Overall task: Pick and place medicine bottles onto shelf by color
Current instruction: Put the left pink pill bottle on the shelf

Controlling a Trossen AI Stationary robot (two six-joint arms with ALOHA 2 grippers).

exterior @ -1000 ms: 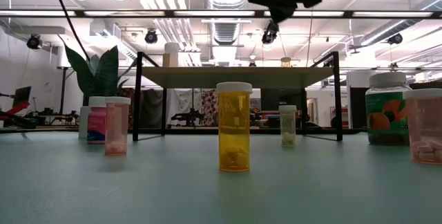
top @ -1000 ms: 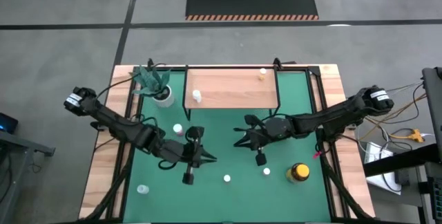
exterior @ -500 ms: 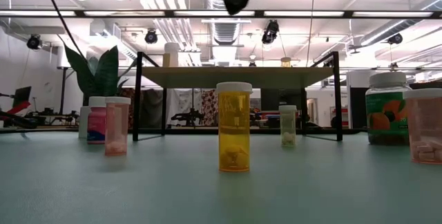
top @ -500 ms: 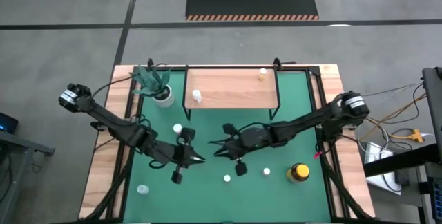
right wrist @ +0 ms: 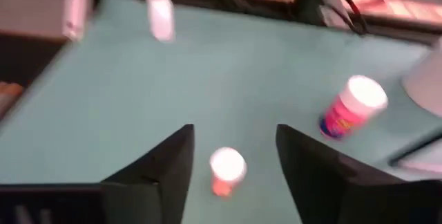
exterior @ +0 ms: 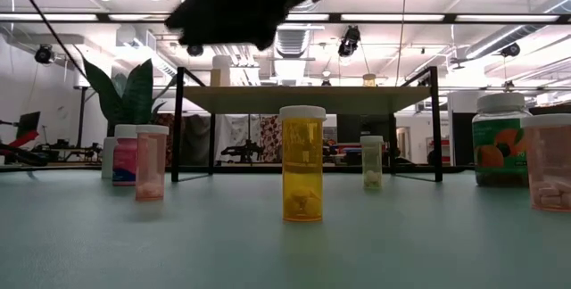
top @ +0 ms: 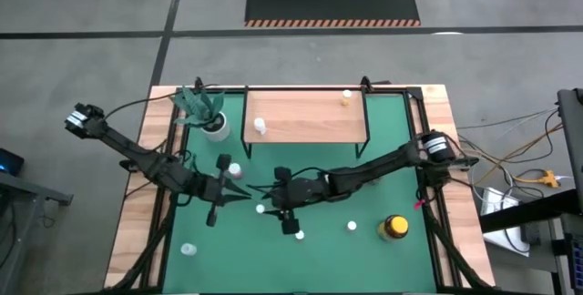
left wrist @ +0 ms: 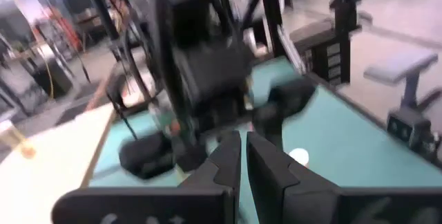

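My right gripper (right wrist: pixel 233 156) is open and hovers over the green mat's middle (top: pixel 259 191). A small pale-orange, white-capped bottle (right wrist: pixel 226 169) stands on the mat below the gap between its fingers, untouched; in the high view this bottle (top: pixel 260 209) shows as a white cap. A pink bottle (right wrist: pixel 351 108) stands beyond it near the plant pot. My left gripper (left wrist: pixel 242 156) is shut and empty, level, just left of the right one (top: pixel 242 195). The wooden shelf (top: pixel 305 117) at the far side carries a white bottle (top: pixel 260 127) and an orange one (top: pixel 346 98).
More bottles stand on the mat: one (top: pixel 299 235), another (top: pixel 352 227), a dark yellow-lidded jar (top: pixel 394 228) near right, and one (top: pixel 188 249) near left. A white pot with a green plant (top: pixel 213 124) sits at the far left. The two grippers are close together.
My right gripper has reached across the mat toward the table's left edge, from in front of the shelf's right half to the mat's middle. My left gripper has drawn back toward the left edge and a little toward the far side, staying shut.
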